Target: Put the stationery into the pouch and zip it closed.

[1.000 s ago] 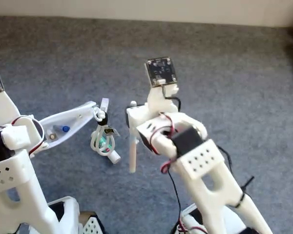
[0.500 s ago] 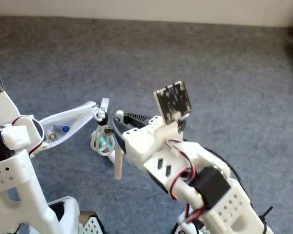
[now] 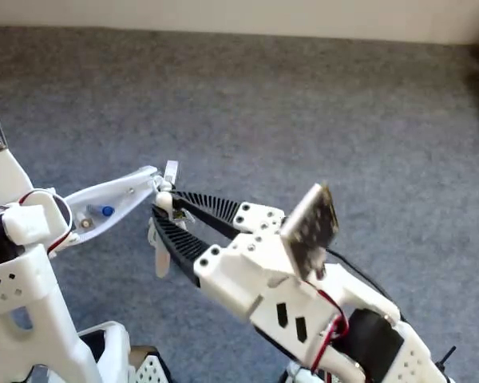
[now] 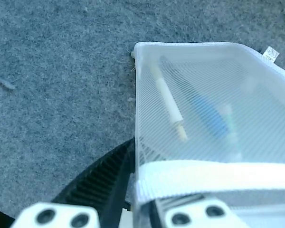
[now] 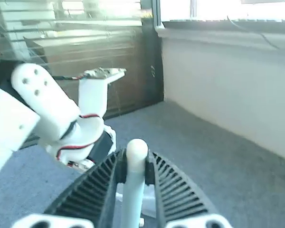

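A white see-through mesh pouch [image 3: 116, 199] hangs off the carpet, with my left gripper [image 4: 137, 161] shut on its zip edge. Inside the pouch [image 4: 218, 95] lie a white pen [image 4: 168, 107] and a blue pen [image 4: 206, 116]. My right gripper [image 3: 161, 209], with black ribbed fingers, is right at the pouch's far end. It is shut on a white marker [image 3: 161, 259] that stands upright, its lower end hanging below the fingers. In the right wrist view the marker [image 5: 133, 190] sits between the closed fingers of that gripper [image 5: 135, 154].
Grey carpet [image 3: 343, 120] stretches out behind and to the right. The right arm's body [image 3: 303, 311] crosses the lower middle, and the left arm's base [image 3: 24, 303] stands at the lower left. A pale wall [image 3: 223, 12] runs along the back.
The right arm has swung left and risen with the white marker, from the middle of the view to the pouch's far end. The left arm and pouch have stayed put.
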You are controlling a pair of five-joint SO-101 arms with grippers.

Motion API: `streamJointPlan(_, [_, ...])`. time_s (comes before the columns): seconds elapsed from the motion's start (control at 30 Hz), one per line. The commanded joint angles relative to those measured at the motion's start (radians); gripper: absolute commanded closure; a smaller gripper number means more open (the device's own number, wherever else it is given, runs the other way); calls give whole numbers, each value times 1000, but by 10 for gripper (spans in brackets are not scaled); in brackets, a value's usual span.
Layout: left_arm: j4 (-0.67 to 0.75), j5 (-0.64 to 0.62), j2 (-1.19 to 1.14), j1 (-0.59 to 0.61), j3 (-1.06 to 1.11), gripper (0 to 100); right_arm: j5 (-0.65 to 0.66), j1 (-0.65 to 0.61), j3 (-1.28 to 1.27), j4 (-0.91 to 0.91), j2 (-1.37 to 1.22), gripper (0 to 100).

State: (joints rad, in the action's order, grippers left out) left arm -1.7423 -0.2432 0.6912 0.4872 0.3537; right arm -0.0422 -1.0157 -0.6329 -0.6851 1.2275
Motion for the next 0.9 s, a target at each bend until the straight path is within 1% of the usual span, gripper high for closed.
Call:
streamJointPlan(0.0, [11,-5,-28,-8,22,993,40,-47,8,101,27,991])
streamJointPlan(0.23, [11,-5,-28,-8,22,993,64,-104,7,320,19,991])
streamJointPlan(0.4, [11,-5,-28,-8,22,993,64,-108,-19,549,-33,991])
streamJointPlan(0.47, [11,-5,-28,-8,22,993,64,-105,-35,610,-67,991])
streamJointPlan(0.6, [11,-5,-28,-8,22,993,64,-108,-77,659,-116,991])
streamJointPlan(0.87, [11,-5,-28,-8,22,993,64,-104,-88,664,-177,991])
